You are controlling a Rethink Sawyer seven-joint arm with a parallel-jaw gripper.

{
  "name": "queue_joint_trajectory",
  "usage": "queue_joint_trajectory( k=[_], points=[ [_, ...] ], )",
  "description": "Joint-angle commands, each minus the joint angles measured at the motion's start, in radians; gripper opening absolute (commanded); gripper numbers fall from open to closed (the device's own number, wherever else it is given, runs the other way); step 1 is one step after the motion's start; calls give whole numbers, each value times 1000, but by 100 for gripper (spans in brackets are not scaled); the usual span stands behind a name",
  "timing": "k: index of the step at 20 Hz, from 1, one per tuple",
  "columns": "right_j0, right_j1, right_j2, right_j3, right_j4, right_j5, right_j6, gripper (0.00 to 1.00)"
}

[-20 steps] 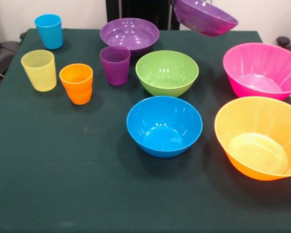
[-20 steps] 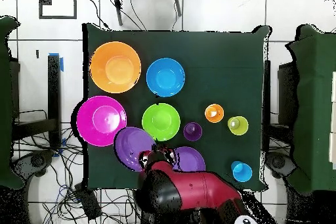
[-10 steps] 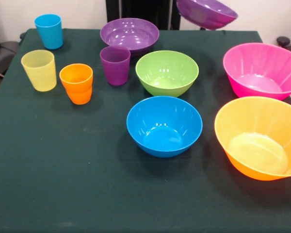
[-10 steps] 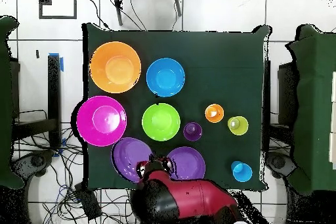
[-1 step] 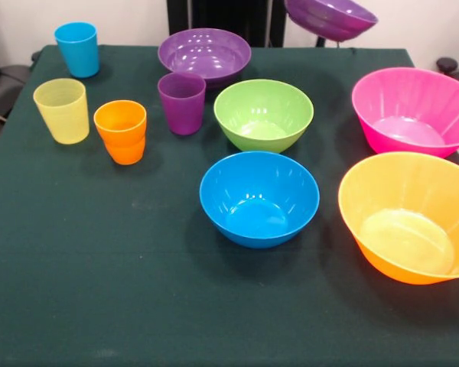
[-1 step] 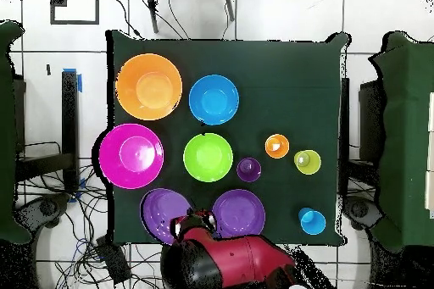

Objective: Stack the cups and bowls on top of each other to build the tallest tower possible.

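Bright even light, soft shadows, glare spots inside glossy bowls [image 5: 258, 197]

Blue cup [image 5: 77, 48], yellow cup [image 5: 62, 110], orange cup [image 5: 121, 131], purple cup [image 5: 182, 102]; dark green tablecloth [image 5: 99, 252].

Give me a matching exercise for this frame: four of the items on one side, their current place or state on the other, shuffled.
Things:
1. lifted purple bowl
2. blue cup
3. purple cup
4. blue bowl

Places or states (front view):
A. on the cloth between the orange cup and the green bowl
B. held up off the table at the top edge, tilted
C. on the cloth just in front of the green bowl
D. standing at the far left corner of the table

Pairs: 1-B, 2-D, 3-A, 4-C
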Motion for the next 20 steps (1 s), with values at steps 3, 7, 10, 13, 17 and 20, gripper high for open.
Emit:
queue_joint_trajectory(
  k=[3, 7, 10, 13, 17, 20],
  points=[
    [-10, 13, 94, -79, 64, 114, 92, 0],
    [24, 39, 53, -95, 55, 89, 108, 0],
    [48, 65, 26, -129, 54, 95, 114, 0],
    [69, 92, 0, -159, 45, 89, 115, 0],
    [79, 121, -3, -196, 50, 100, 112, 0],
    [108, 177, -46, -235, 48, 59, 134, 0]
  ],
)
